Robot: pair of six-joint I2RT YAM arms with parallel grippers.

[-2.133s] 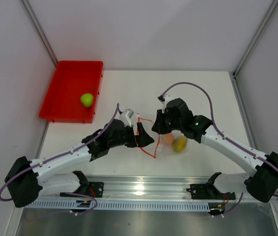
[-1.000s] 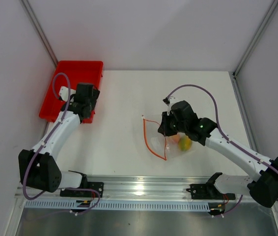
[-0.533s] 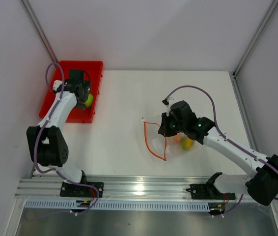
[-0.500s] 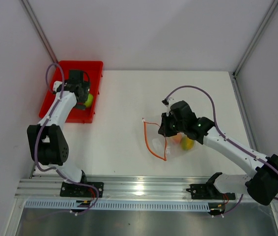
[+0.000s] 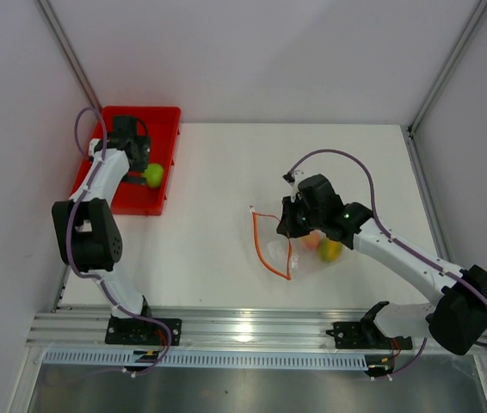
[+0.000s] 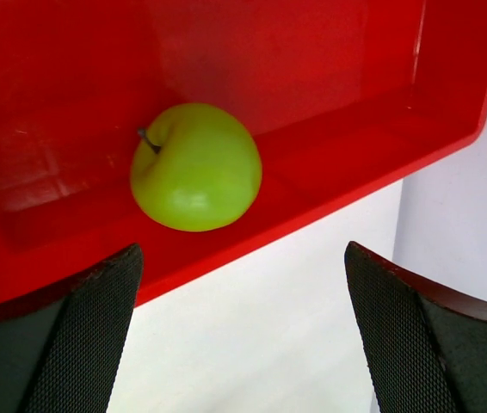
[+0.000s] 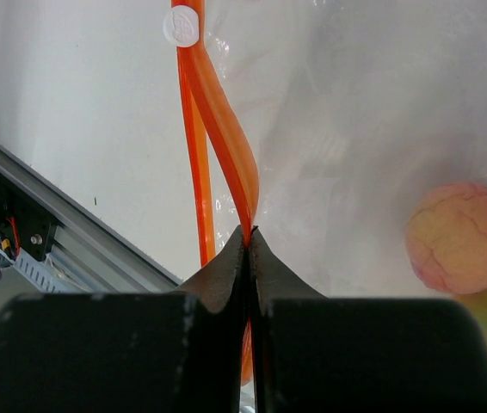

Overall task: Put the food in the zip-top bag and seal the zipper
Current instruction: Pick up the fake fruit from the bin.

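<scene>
The green fruit lies in the red tray; in the left wrist view the green fruit rests against the tray's near wall. My left gripper hovers over the tray just left of the fruit, open and empty. The clear zip-top bag lies mid-table with the pinkish-orange fruit and the yellow-orange fruit inside. My right gripper is shut on the orange-red zipper, pinching it at its tips. The pinkish-orange fruit shows through the plastic.
The tray sits at the table's back left corner beside the left wall. An aluminium rail runs along the near edge. The bag mouth's second zipper strip loops open toward the left.
My left arm has swung from the bag across to the red tray and now hangs over the green fruit. My right gripper keeps its pinch on the zipper; the bag shifted slightly.
</scene>
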